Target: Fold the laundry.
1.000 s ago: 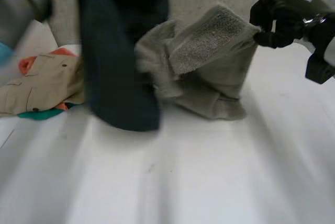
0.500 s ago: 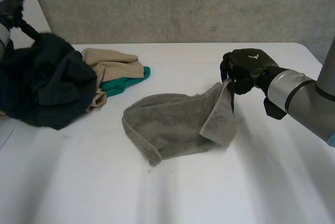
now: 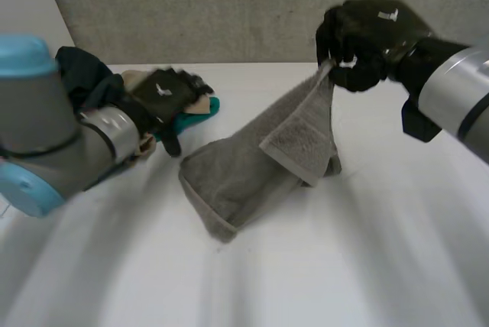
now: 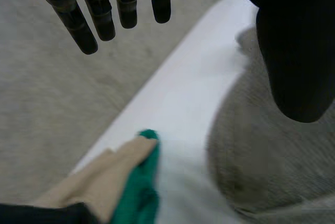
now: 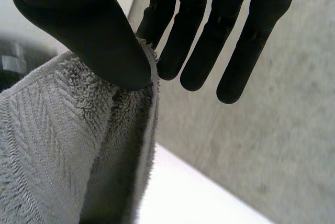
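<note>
The right hand (image 3: 367, 33) was raised above the far side of the counter (image 3: 321, 266). Its thumb (image 5: 84, 30) pressed against the nearest of its fingers (image 5: 201, 51), pinching one corner of a grey towel (image 3: 252, 170) between them. The other fingers were stretched out straight and touched nothing.

From that pinched corner the towel hung down in a slope towards the middle of the counter. A folded flap with a flat woven band along its hem faced forward. The lower part of the towel lay bunched on the white surface, but a large part of it, sloping down from the held corner, was off the counter.

The left hand (image 3: 164, 96) was low over the counter, just beyond the towel's far-left edge and apart from it as far as could be seen. Its fingers were straight and spread, the thumb stood well away from them, and it held nothing. The left arm (image 3: 34, 136), a grey joint with a light-blue cap, reached in from the left.

Behind and beside the left hand sat a small pile of other laundry at the counter's far left. It held a dark garment (image 3: 84, 75), a beige garment (image 4: 89, 182) and a teal garment (image 3: 192, 119) poking out from under the beige one. The teal tip lay near the towel without touching it.

A bare grey concrete wall (image 3: 229, 14) ran behind the counter.
</note>
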Action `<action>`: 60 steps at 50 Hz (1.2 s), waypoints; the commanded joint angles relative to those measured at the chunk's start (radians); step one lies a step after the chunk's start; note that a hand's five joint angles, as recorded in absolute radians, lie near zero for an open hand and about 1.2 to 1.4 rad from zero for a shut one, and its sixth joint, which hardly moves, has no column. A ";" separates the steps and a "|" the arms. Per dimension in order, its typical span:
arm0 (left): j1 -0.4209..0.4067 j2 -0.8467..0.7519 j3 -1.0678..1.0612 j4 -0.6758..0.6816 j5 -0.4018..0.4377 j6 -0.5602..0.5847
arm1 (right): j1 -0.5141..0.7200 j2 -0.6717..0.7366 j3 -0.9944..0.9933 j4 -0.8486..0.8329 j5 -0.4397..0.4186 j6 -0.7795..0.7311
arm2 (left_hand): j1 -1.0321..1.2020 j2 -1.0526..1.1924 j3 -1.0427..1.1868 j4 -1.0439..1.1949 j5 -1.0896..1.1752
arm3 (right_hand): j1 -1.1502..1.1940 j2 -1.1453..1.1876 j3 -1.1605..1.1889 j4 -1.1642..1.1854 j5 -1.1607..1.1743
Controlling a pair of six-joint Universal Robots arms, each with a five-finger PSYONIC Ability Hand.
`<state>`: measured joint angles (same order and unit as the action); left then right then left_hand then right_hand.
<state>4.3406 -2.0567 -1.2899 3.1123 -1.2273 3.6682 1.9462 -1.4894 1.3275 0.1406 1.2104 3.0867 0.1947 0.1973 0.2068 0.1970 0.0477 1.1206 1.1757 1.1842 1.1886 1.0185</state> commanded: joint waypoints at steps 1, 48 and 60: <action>-0.082 -0.192 0.104 -0.053 -0.044 -0.028 | 0.026 -0.120 -0.004 -0.006 -0.046 0.088 | -0.020 -0.023 -0.032 -0.022 -0.048 | 0.276 0.221 0.212 0.208 0.203; -0.318 -0.327 0.586 -0.334 -0.370 -0.307 | -0.003 0.876 -0.694 -0.286 0.506 -0.210 | 0.532 0.530 0.520 0.530 0.505 | 0.276 0.221 0.212 0.208 0.203; -0.268 -0.154 0.503 -0.347 -0.331 -0.326 | -0.016 0.764 -0.616 -0.285 0.558 -0.264 | -0.020 -0.023 -0.032 -0.022 -0.048 | -0.946 -1.001 -1.010 -1.014 -1.019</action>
<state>4.0179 -2.3529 -0.6797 2.7644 -1.5367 3.3413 1.9341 -0.5919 0.6216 -0.2199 1.7734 2.8176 0.1938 0.1991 0.2051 0.1965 0.0481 0.2149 0.2063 0.2060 0.2117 0.0471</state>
